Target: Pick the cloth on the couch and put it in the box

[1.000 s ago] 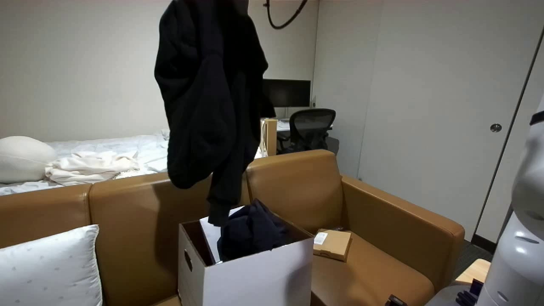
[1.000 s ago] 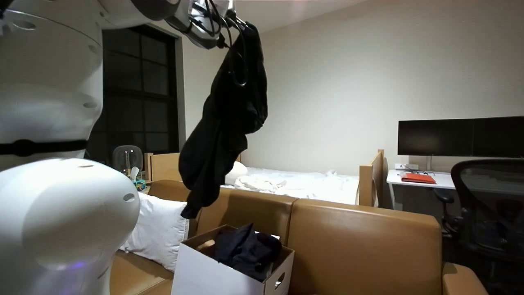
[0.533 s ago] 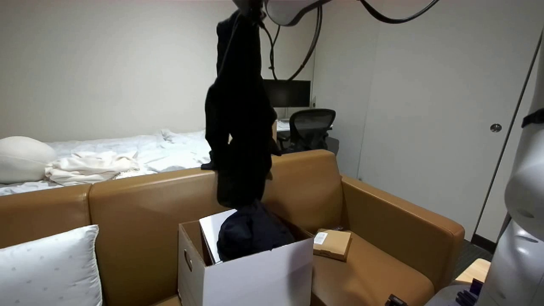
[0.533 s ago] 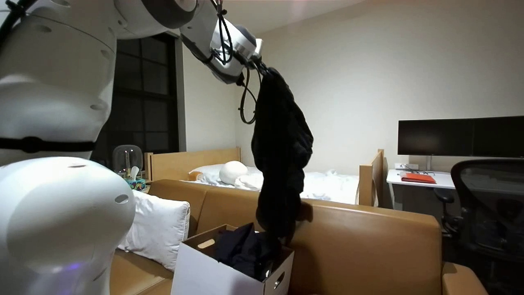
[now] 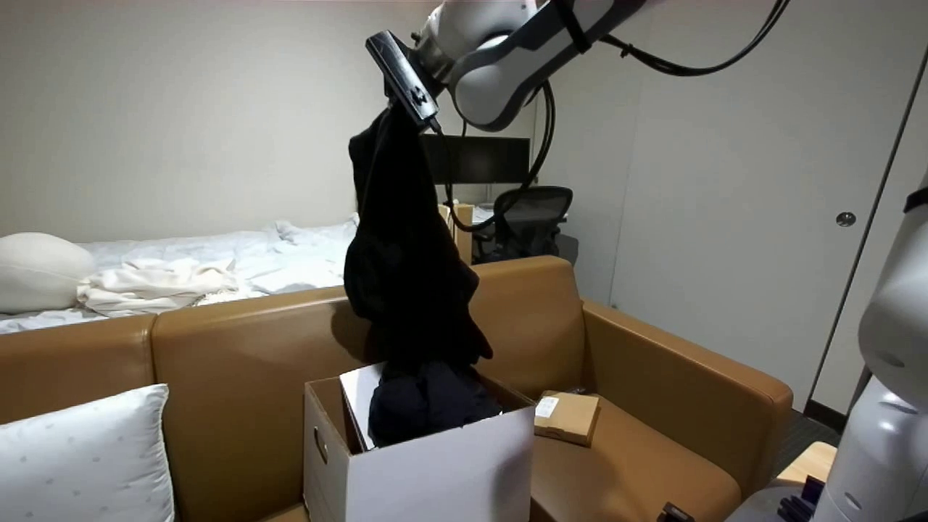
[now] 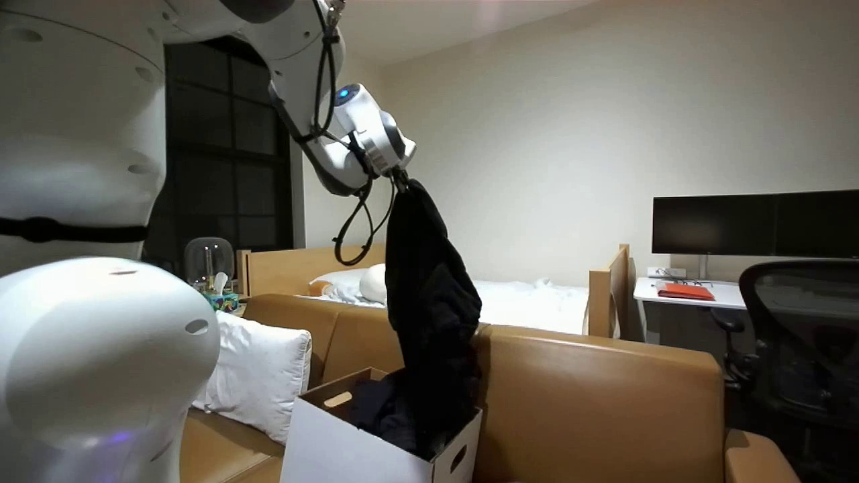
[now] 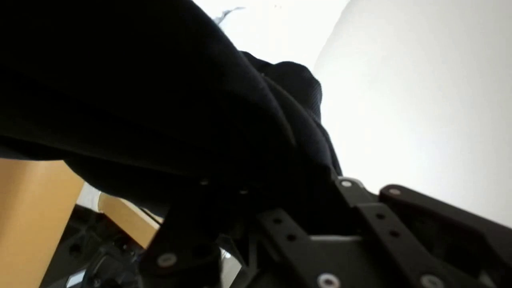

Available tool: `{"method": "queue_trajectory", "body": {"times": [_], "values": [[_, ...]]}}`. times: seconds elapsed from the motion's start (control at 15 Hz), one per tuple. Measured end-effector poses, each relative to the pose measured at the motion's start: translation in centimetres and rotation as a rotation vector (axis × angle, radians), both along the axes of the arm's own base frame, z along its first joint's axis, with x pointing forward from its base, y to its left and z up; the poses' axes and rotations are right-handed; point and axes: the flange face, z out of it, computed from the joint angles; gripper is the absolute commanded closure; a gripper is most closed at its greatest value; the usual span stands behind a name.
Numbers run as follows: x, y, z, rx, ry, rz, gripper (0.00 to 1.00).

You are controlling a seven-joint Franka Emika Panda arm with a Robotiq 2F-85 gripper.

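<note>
A long black cloth point(image 5: 409, 254) hangs from my gripper in both exterior views point(image 6: 429, 288). Its lower end reaches the white box point(image 5: 442, 478) and meets a dark navy cloth point(image 5: 431, 406) heaped inside. The box point(image 6: 356, 446) stands on the brown couch point(image 5: 246, 377). My gripper point(image 6: 400, 180) is above the box, shut on the cloth's top end. In the wrist view the cloth point(image 7: 192, 104) covers much of the picture and hides the fingertips of the gripper point(image 7: 272, 192).
A small brown carton point(image 5: 569, 417) lies on the couch seat beside the box. A white pillow point(image 5: 87, 457) leans on the couch. A white panel point(image 5: 359, 399) stands inside the box. The couch backrest point(image 6: 590, 396) rises behind the box, with a bed point(image 6: 523, 305) beyond.
My gripper has come down with the black cloth over the box. The cloth's swinging has lessened, and its lower end now meets the navy cloth in the box.
</note>
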Motion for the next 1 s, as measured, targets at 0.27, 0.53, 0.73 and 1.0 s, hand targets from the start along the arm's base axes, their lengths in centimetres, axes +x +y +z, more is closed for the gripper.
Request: {"method": "queue_trajectory", "body": {"times": [0.27, 0.53, 0.73, 1.0], "values": [[-5.4, 4.0, -2.4, 0.122, 0.137, 0.019, 0.99], [-6.7, 0.5, -6.9, 0.196, 0.374, -0.124, 0.99], [-4.7, -5.9, -9.6, 0.213, 0.49, -0.267, 0.99], [-1.1, -7.5, -13.6, 0.293, 0.645, -0.32, 0.99]]}}
